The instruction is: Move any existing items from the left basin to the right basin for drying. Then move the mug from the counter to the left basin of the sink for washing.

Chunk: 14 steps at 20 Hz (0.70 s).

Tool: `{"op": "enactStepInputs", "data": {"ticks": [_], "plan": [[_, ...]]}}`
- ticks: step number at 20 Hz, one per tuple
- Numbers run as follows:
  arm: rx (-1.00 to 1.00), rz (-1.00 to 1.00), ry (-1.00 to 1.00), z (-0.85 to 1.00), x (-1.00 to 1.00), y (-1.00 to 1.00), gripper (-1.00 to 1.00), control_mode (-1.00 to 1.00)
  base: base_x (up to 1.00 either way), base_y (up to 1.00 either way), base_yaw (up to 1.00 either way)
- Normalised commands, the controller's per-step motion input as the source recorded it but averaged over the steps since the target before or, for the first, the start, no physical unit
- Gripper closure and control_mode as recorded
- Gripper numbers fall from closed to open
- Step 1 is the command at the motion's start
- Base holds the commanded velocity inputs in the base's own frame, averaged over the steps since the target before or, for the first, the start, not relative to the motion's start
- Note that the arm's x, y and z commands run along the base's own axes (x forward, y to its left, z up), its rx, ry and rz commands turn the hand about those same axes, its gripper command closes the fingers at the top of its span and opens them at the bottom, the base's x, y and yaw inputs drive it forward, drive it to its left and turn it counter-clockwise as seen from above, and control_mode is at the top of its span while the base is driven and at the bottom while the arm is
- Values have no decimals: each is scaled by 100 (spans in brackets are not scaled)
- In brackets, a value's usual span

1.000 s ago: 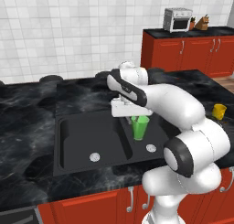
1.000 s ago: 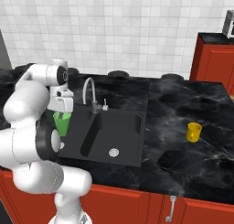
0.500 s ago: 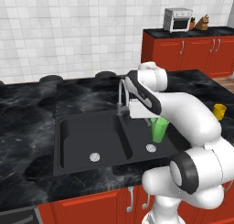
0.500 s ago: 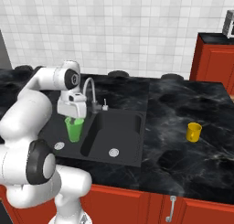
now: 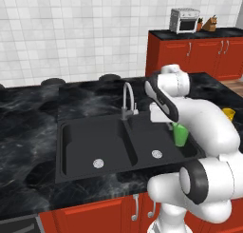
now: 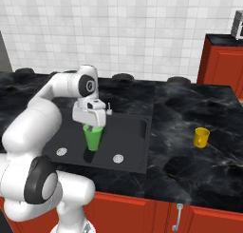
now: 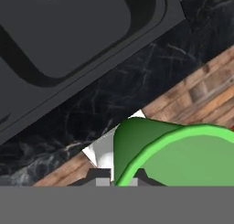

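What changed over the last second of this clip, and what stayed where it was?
The gripper, shut on the green cup, carried it rightward from over the divider to hang above the right basin. It kept hold of the cup throughout; nothing was picked up or released. The yellow mug stayed on the counter, and the left basin is unchanged.

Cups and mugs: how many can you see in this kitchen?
2. A green cup is held in the gripper above the right basin of the sink. A yellow mug stands on the counter further right. No others show.
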Motion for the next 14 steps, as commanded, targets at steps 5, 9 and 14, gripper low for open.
{"op": "enactStepInputs", "data": {"ticks": [5, 9, 14], "plan": [[1, 10, -1, -6, 17, -34, 100, -100, 0, 0, 0], [0, 10, 0, -17, 23, -17, 100, -100, 0, 0, 0], [1, 14, 0, -13, 28, -19, 100, -100, 0, 0, 0]]}}
